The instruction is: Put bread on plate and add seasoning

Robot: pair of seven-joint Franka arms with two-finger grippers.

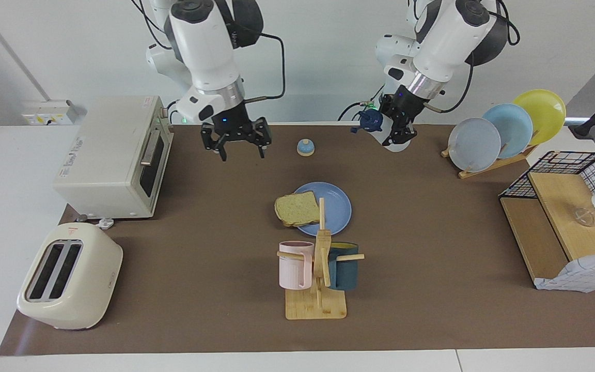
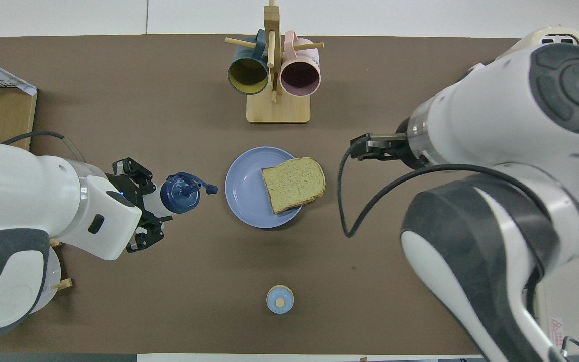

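The bread (image 1: 295, 207) (image 2: 293, 184) lies on the periwinkle plate (image 1: 336, 207) (image 2: 244, 193) at mid-table, and one side overhangs the rim toward the right arm's end. The seasoning (image 1: 373, 119) (image 2: 181, 193) is a white bottle with a navy cap. It hangs tilted in the air over the table beside the plate, toward the left arm's end. A small flap sticks out from its cap. My left gripper (image 1: 400, 135) (image 2: 155, 203) is shut on its body. My right gripper (image 1: 243, 152) hangs open and holds nothing, over the table between the toaster oven and the bell. The overhead view partly hides its fingers.
A small blue-topped bell (image 1: 305, 148) (image 2: 280, 299) sits near the robots. The toaster oven (image 1: 116, 155) and a toaster (image 1: 70, 281) stand at the right arm's end. A mug rack (image 1: 318, 274) stands farther out than the plate. A plate rack (image 1: 504, 129) and a wire basket (image 1: 561, 217) are at the left arm's end.
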